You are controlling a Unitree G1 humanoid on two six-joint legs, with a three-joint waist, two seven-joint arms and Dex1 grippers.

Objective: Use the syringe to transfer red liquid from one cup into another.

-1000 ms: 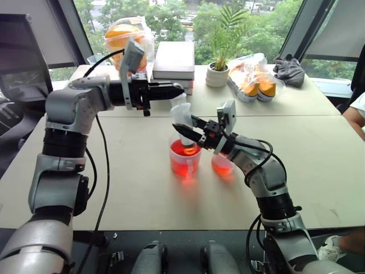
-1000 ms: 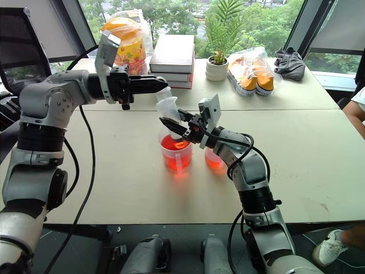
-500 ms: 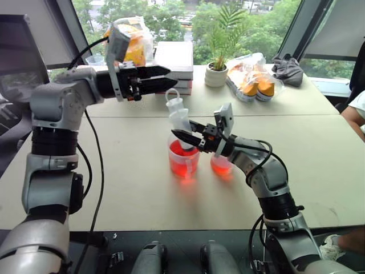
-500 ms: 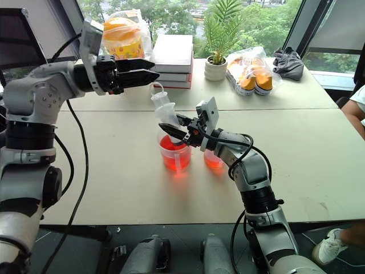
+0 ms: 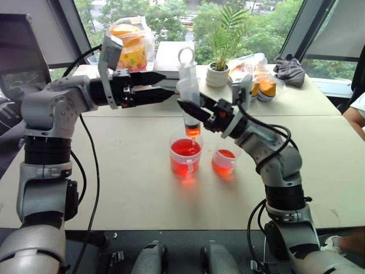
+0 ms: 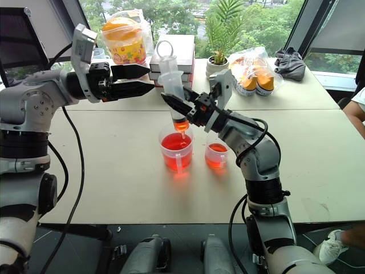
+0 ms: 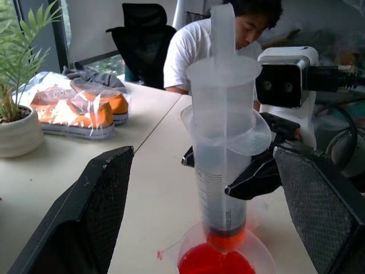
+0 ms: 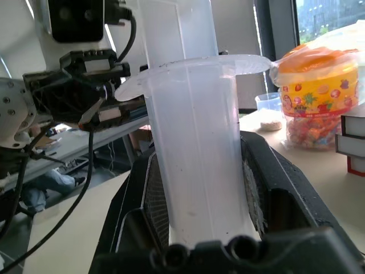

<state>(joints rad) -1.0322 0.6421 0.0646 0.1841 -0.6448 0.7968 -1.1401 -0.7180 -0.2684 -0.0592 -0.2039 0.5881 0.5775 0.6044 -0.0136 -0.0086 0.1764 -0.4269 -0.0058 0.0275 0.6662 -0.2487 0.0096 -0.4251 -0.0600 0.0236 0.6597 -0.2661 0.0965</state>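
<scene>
Beige tabletop [image 5: 131, 171] lies bare around the cups, its near edge well clear. The left gripper [image 5: 165, 85] points level toward the syringe [image 5: 188, 97], jaws wide and empty, just beside its plunger. The syringe stands upright, red liquid [image 5: 193, 131] at its tip, directly above the larger cup [image 5: 185, 157]. The right gripper [image 5: 191, 111] clamps its barrel. The smaller cup [image 5: 223, 162] sits just to its right.

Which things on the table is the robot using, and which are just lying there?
Using:
syringe, upright in the right gripper
big cup of red liquid, right under the syringe tip
small cup beside it
left gripper, open, beside the syringe

Lying about:
potted plant
books
snack jar
bagged shoes
grey cloth
</scene>
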